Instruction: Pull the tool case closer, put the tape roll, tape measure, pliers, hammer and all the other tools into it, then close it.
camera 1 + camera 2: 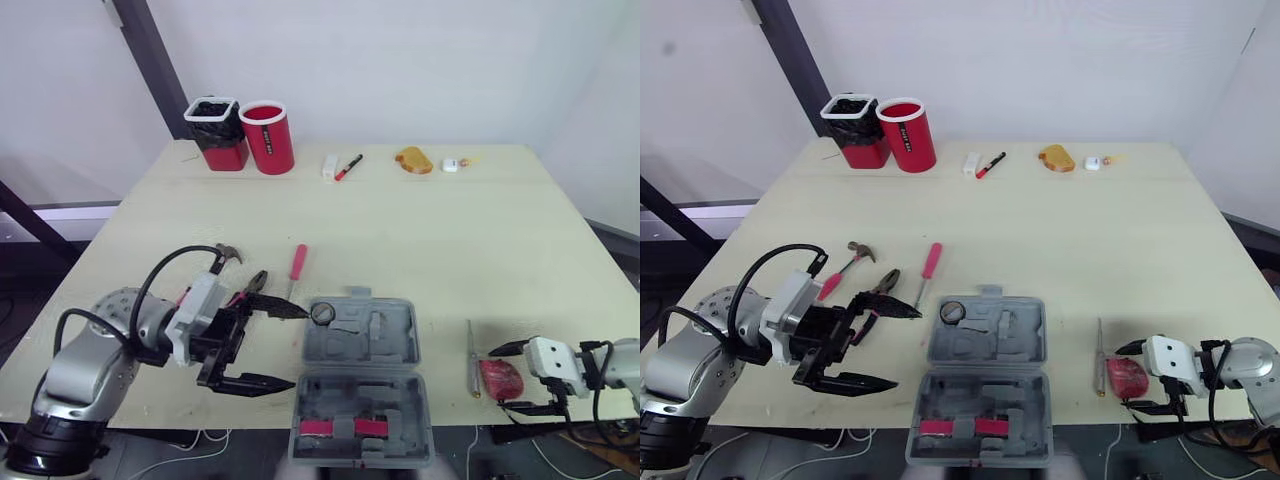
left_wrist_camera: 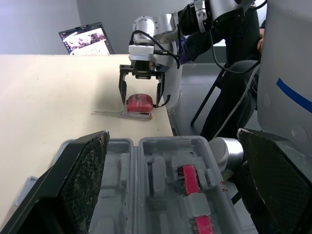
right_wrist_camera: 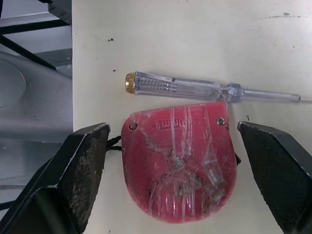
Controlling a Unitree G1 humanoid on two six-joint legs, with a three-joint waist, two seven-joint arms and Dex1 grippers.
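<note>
Tool case [image 1: 396,342], front edge blurred; left gripper [image 1: 297,348] open, right gripper [image 1: 497,378] open astride tape measure [image 3: 178,165].

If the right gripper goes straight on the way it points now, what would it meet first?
Probably the red tape measure, which lies between the open fingers of the right gripper. The clear-handled screwdriver lies just beyond it.

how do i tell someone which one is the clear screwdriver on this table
Find the grey tool case lying open at the table's near edge. To the robot's right of it sits a red tape measure, and the screwdriver lies between them. It has a see-through handle with a brass cap, unlike the red-handled screwdriver beyond the case's left corner.
</note>
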